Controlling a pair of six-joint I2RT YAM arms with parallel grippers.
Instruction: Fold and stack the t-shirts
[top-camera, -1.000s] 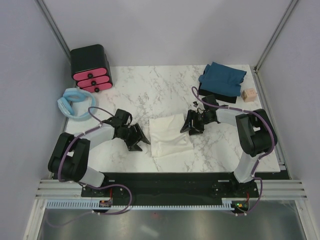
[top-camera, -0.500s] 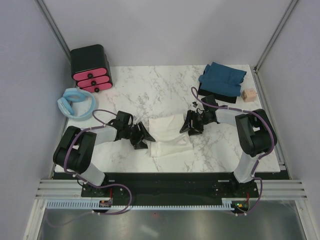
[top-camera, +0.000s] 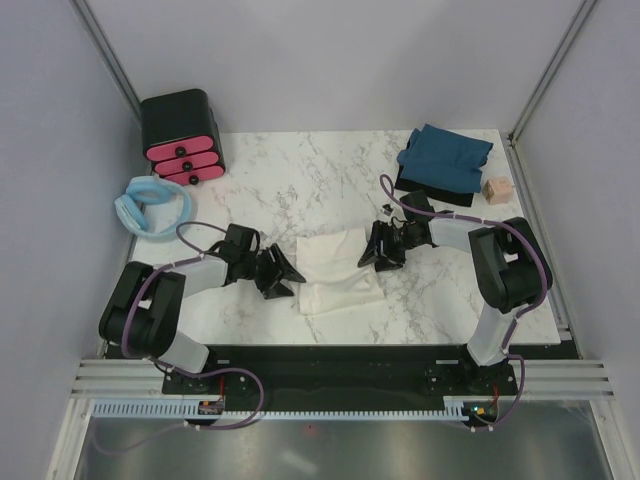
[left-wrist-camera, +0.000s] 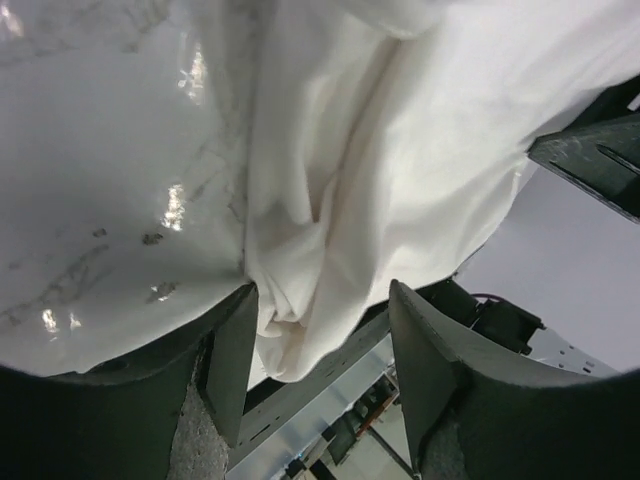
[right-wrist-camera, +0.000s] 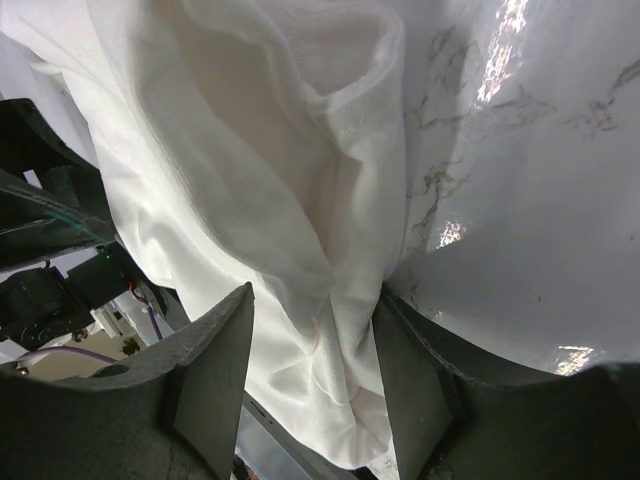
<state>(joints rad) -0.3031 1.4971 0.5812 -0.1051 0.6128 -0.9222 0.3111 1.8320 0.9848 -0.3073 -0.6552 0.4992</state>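
The cream-white t-shirt (top-camera: 335, 270) lies folded into a rough rectangle in the middle of the marble table (top-camera: 300, 170). My left gripper (top-camera: 285, 272) lies low at its left edge, open, and the left wrist view shows a bunched fold of the white t-shirt (left-wrist-camera: 420, 130) between the spread fingers of the left gripper (left-wrist-camera: 322, 300). My right gripper (top-camera: 378, 250) is at the middle of the shirt's right edge, also open. In the right wrist view the white t-shirt (right-wrist-camera: 230, 150) hangs between the parted fingers of the right gripper (right-wrist-camera: 312, 300). The dark teal-blue t-shirt (top-camera: 445, 155) sits at the back right.
A black box with pink drawers (top-camera: 182, 137) stands at the back left, with a pale blue padded ring (top-camera: 152, 207) in front of it. A small tan cube (top-camera: 496, 189) lies to the right of the teal shirt. A black object (top-camera: 430, 192) sits under that shirt.
My left gripper has slid right and up to the white shirt's left edge, and that edge now lies between its fingers. The right gripper has barely moved.
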